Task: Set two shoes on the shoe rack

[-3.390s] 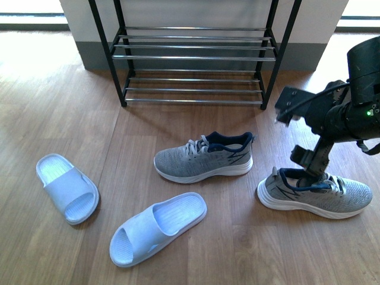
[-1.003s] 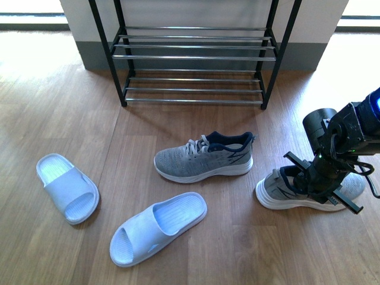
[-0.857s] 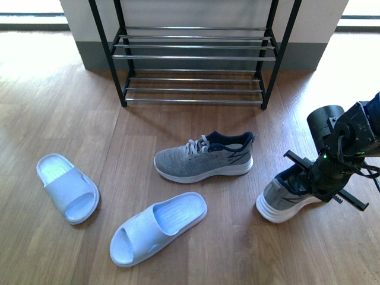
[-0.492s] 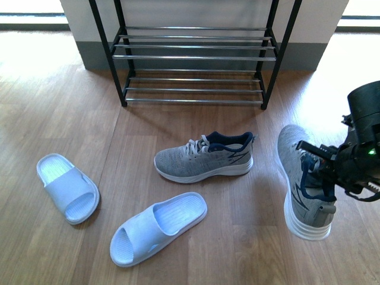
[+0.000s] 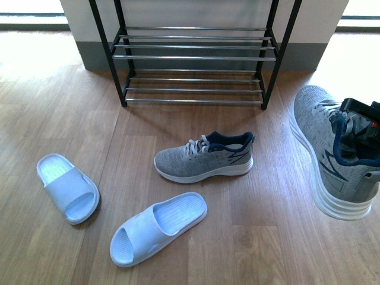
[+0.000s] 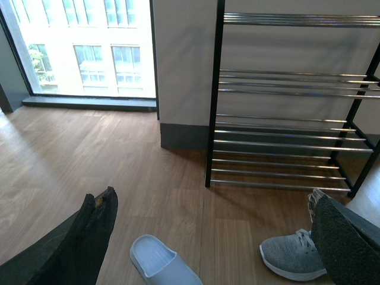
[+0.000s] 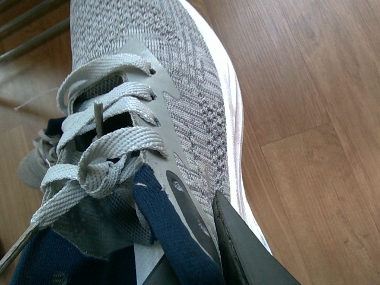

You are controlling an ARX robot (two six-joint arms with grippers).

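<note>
**Change since earlier frames.** The lifted shoe [image 5: 332, 148] lay flat on the floor [image 5: 249, 249] a few seconds ago. Half a second ago it stood nearly on its heel. It now hangs clear of the floor, higher and further right, with the toe up toward the right post of the shoe rack [image 5: 193, 57] and the white sole facing left. The arm, then plainly visible, has mostly left the front view. The second shoe [image 5: 205, 157] and both slippers [image 5: 66, 187] [image 5: 159, 227] have not moved. The second shoe sits on the floor in front of the rack, toe to the left. No shoe is on the rack.

**End effectors.** The right end effector [image 7: 199, 267] is pinching the lifted shoe at its navy collar. One dark finger [image 7: 240, 252] is pressed against the outer side wall. The left end effector [image 6: 211, 199] is spread wide and holds nothing.

**Hidden or unclear.** The right arm is cut off by the front view's right edge. In the right wrist view the inner finger is lost inside the shoe's mouth. The left wrist view shows only the second shoe's toe, the rest lying behind a finger.
</note>
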